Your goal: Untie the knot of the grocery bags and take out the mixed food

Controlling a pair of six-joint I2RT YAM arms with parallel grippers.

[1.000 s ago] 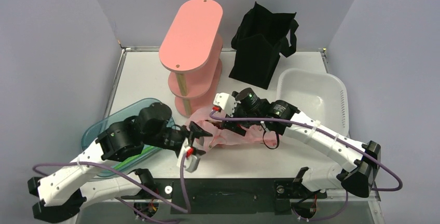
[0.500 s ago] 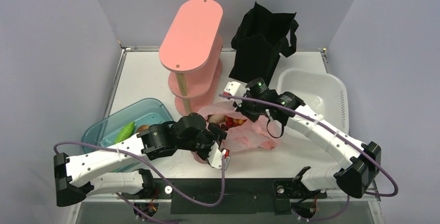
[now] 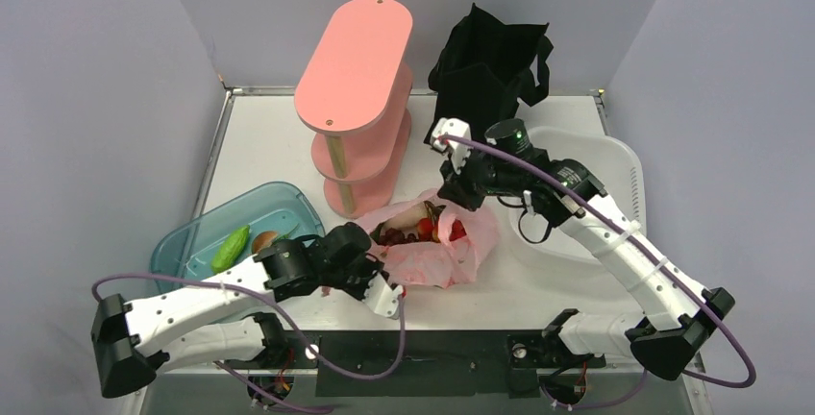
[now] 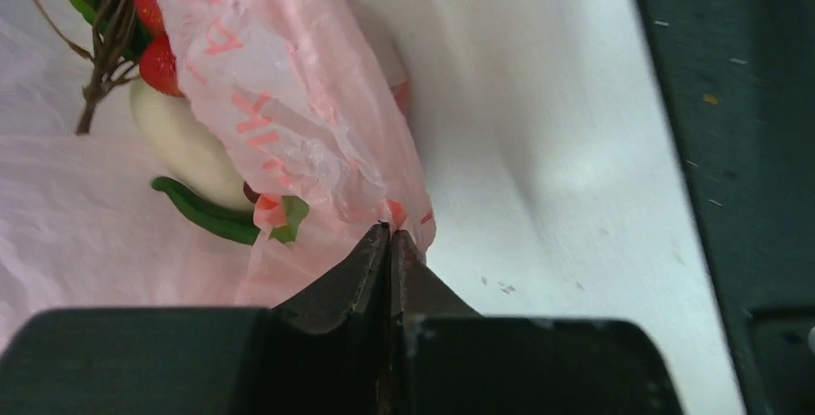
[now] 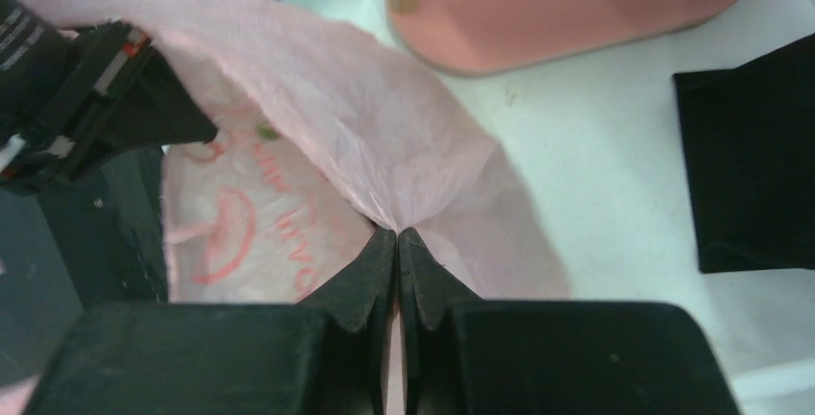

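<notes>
The pink plastic bag (image 3: 452,254) lies open at the table's middle front, with red print on its film (image 5: 240,232). In its mouth I see dark grapes (image 3: 392,234), small red fruits (image 3: 429,229) and a white oblong vegetable (image 4: 183,141) with strawberries (image 4: 159,64) beside it. My left gripper (image 4: 389,232) is shut on the bag's near-left edge, a hand's width above the tabletop. My right gripper (image 5: 396,232) is shut on the bag's far-right rim and holds it up off the table. The black tote (image 3: 485,79) stands upright at the back, untouched.
A tall pink tiered shelf (image 3: 356,79) stands behind the bag at the left. A teal tub (image 3: 284,194) at the front left holds a green cucumber (image 3: 231,247) and a mushroom (image 3: 264,239). A white basin (image 3: 586,170) sits at the right, under my right arm.
Both grippers have shut on the bag's edges. The right one has risen toward the back right and the left has swung to the near edge; the bag's mouth now gapes, showing food.
</notes>
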